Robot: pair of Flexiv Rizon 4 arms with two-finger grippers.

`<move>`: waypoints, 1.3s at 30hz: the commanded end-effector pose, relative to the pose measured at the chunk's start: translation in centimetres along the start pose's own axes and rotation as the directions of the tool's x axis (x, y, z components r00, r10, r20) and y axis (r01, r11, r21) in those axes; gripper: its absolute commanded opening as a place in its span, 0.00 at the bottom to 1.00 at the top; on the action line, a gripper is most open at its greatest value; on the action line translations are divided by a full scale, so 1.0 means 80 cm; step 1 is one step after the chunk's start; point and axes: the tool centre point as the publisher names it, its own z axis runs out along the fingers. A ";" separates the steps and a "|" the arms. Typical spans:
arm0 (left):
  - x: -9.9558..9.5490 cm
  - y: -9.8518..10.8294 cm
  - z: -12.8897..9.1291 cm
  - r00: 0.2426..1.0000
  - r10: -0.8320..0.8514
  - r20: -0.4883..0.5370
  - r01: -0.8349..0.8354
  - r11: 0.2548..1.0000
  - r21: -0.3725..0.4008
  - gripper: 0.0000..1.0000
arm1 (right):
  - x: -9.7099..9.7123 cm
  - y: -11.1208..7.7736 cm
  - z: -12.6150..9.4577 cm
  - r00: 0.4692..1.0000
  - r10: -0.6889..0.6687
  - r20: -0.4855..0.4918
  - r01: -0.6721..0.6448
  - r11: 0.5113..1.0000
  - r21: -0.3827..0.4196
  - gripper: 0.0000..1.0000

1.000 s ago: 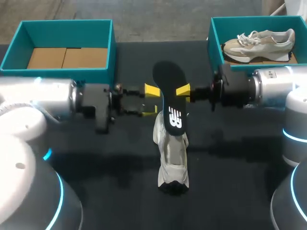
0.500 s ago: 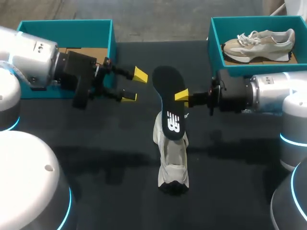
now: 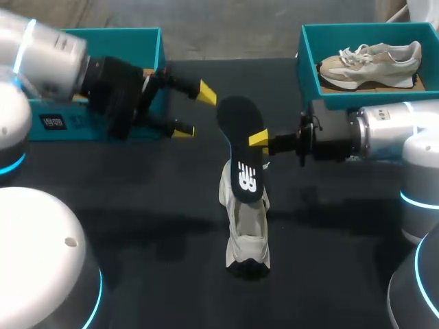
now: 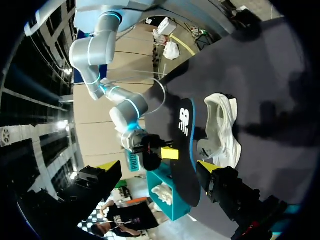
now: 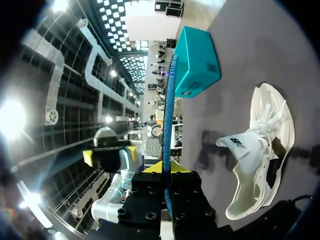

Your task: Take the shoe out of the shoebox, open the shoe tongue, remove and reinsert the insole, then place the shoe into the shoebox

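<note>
The black worktop [image 3: 137,205] filled the scene. The left arm [image 3: 48,58] came in from the far left and the right arm [image 3: 384,133] lay level from the right. A teal shoebox [image 3: 123,32] sat at the far left, partly hidden behind the left arm. A second teal shoebox [image 3: 309,62] stood at the far right with a beige shoe [image 3: 374,62] lying on its side inside.

Between the arms, outside both boxes, a pale shoe [image 3: 245,229] stood on the middle of the worktop, its tongue lifted. A black insole [image 3: 241,144] was held in the air above the shoe, clear of its opening and tongue.

The right jaws were closed on the insole's right edge, and the right wrist view showed it clamped edge-on between them. The left jaws were spread wide and held nothing, just left of the insole's far end and clear of it.
</note>
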 end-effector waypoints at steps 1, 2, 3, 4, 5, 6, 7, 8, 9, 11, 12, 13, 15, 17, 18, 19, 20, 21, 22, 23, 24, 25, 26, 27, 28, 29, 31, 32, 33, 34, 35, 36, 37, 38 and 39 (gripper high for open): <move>-0.027 0.031 -0.004 0.975 -0.026 -0.222 0.039 0.998 0.051 1.00 | -0.003 -0.004 0.003 1.000 -0.001 0.006 0.001 1.000 -0.005 0.00; -0.028 0.035 -0.002 0.965 -0.040 -0.260 0.054 0.997 0.048 1.00 | -0.005 -0.004 0.004 1.000 0.002 0.017 -0.002 1.000 -0.002 0.00; -0.030 0.038 -0.001 0.956 -0.051 -0.288 0.070 0.996 0.056 1.00 | -0.006 -0.003 0.005 1.000 0.003 0.017 -0.003 1.000 -0.002 0.00; -0.030 0.043 0.000 0.944 -0.072 -0.322 0.093 0.994 0.051 1.00 | -0.007 -0.003 0.006 1.000 0.005 0.026 -0.005 1.000 -0.002 0.00; -0.030 0.047 0.001 0.932 -0.090 -0.352 0.118 0.991 0.058 1.00 | -0.009 -0.003 0.007 0.999 0.008 0.042 -0.008 1.000 0.001 0.00; -0.030 0.051 0.001 0.920 -0.093 -0.380 0.122 0.991 0.054 1.00 | -0.009 -0.003 0.008 0.999 0.007 0.040 -0.007 1.000 0.002 0.00; -0.030 0.054 0.000 0.907 -0.101 -0.409 0.132 0.990 0.046 1.00 | -0.009 -0.003 0.008 0.999 0.007 0.040 -0.007 1.000 0.002 0.00; -0.032 0.056 -0.001 0.898 -0.103 -0.429 0.137 0.989 0.050 1.00 | -0.009 -0.003 0.008 0.999 0.007 0.040 -0.007 1.000 0.002 0.00; -0.034 0.058 -0.002 0.888 -0.109 -0.447 0.145 0.988 0.046 1.00 | -0.009 -0.003 0.008 0.999 0.007 0.040 -0.007 1.000 0.002 0.00; -0.038 0.062 -0.005 0.861 -0.108 -0.497 0.150 0.988 0.045 1.00 | -0.009 -0.003 0.008 0.999 0.007 0.040 -0.007 1.000 0.002 0.00; -0.040 0.064 -0.006 0.848 -0.114 -0.518 0.157 0.987 0.041 1.00 | -0.009 -0.003 0.008 0.999 0.007 0.040 -0.007 1.000 0.002 0.00; -0.041 0.067 -0.007 0.832 -0.120 -0.541 0.168 0.985 0.040 1.00 | -0.009 -0.003 0.008 0.999 0.007 0.040 -0.007 1.000 0.002 0.00; -0.042 0.072 -0.007 0.805 -0.128 -0.579 0.186 0.982 0.041 1.00 | -0.009 -0.003 0.008 0.999 0.007 0.040 -0.007 1.000 0.002 0.00; -0.043 0.075 -0.005 0.786 -0.112 -0.608 0.189 0.980 0.063 1.00 | -0.009 -0.003 0.008 0.999 0.007 0.040 -0.007 1.000 0.002 0.00; -0.043 0.076 -0.003 0.774 -0.103 -0.625 0.194 0.978 0.079 1.00 | -0.009 -0.003 0.008 0.999 0.007 0.040 -0.007 1.000 0.002 0.00; -0.043 0.078 0.000 0.761 -0.093 -0.642 0.199 0.976 0.094 1.00 | -0.009 -0.003 0.008 0.999 0.007 0.040 -0.007 1.000 0.002 0.00; -0.042 0.079 0.002 0.742 -0.090 -0.665 0.207 0.973 0.100 1.00 | -0.009 -0.003 0.008 0.999 0.007 0.040 -0.007 1.000 0.002 0.00; -0.041 0.081 0.004 0.722 -0.087 -0.686 0.212 0.972 0.100 1.00 | -0.009 -0.003 0.008 0.999 0.007 0.040 -0.007 1.000 0.002 0.00; -0.041 0.083 0.005 0.709 -0.079 -0.701 0.216 0.970 0.109 1.00 | -0.009 -0.003 0.008 0.999 0.007 0.040 -0.007 1.000 0.002 0.00; -0.042 0.084 0.006 0.699 -0.076 -0.711 0.221 0.968 0.114 1.00 | -0.009 -0.003 0.008 0.999 0.007 0.040 -0.007 1.000 0.002 0.00; -0.043 0.085 0.007 0.683 -0.070 -0.727 0.222 0.968 0.116 1.00 | -0.009 -0.003 0.008 0.999 0.007 0.040 -0.007 1.000 0.002 0.00; -0.043 0.087 0.009 0.671 -0.057 -0.739 0.219 0.968 0.123 1.00 | -0.009 -0.003 0.008 0.999 0.007 0.040 -0.007 1.000 0.002 0.00; -0.044 0.088 0.011 0.657 -0.054 -0.752 0.219 0.968 0.122 1.00 | -0.009 -0.003 0.008 0.999 0.007 0.040 -0.007 1.000 0.002 0.00; -0.044 0.090 0.012 0.639 -0.049 -0.768 0.220 0.968 0.121 1.00 | -0.009 -0.003 0.008 0.999 0.007 0.040 -0.007 1.000 0.002 0.00; -0.044 0.091 0.015 0.623 -0.044 -0.781 0.217 0.969 0.118 1.00 | -0.009 -0.003 0.008 0.999 0.007 0.040 -0.007 1.000 0.002 0.00; -0.045 0.092 0.017 0.607 -0.044 -0.794 0.218 0.969 0.113 1.00 | -0.009 -0.003 0.008 0.999 0.007 0.040 -0.007 1.000 0.002 0.00; -0.045 0.094 0.021 0.588 -0.035 -0.808 0.216 0.969 0.116 1.00 | -0.009 -0.003 0.008 0.999 0.007 0.040 -0.007 1.000 0.002 0.00; -0.046 0.095 0.023 0.577 -0.035 -0.816 0.221 0.968 0.115 1.00 | -0.009 -0.003 0.008 0.999 0.007 0.040 -0.007 1.000 0.002 0.00; -0.046 0.095 0.026 0.558 -0.026 -0.830 0.222 0.968 0.119 1.00 | -0.009 -0.003 0.008 0.999 0.007 0.040 -0.007 1.000 0.002 0.00; -0.046 0.095 0.029 0.543 -0.024 -0.840 0.229 0.966 0.120 1.00 | -0.009 -0.003 0.008 0.999 0.007 0.040 -0.007 1.000 0.002 0.00; -0.046 0.095 0.032 0.524 -0.021 -0.851 0.237 0.964 0.122 1.00 | -0.009 -0.003 0.008 0.999 0.007 0.040 -0.007 1.000 0.002 0.00; -0.046 0.094 0.034 0.507 -0.010 -0.862 0.233 0.964 0.125 1.00 | -0.009 -0.003 0.008 0.999 0.007 0.040 -0.007 1.000 0.002 0.00; -0.046 0.095 0.036 0.491 -0.003 -0.871 0.235 0.964 0.129 1.00 | -0.009 -0.003 0.008 0.999 0.007 0.040 -0.007 1.000 0.002 0.00; -0.047 0.095 0.038 0.477 0.004 -0.879 0.231 0.964 0.130 1.00 | -0.009 -0.003 0.008 0.999 0.007 0.040 -0.007 1.000 0.002 0.00; -0.047 0.095 0.039 0.471 0.007 -0.882 0.230 0.964 0.131 1.00 | -0.009 -0.003 0.008 0.999 0.007 0.040 -0.007 1.000 0.002 0.00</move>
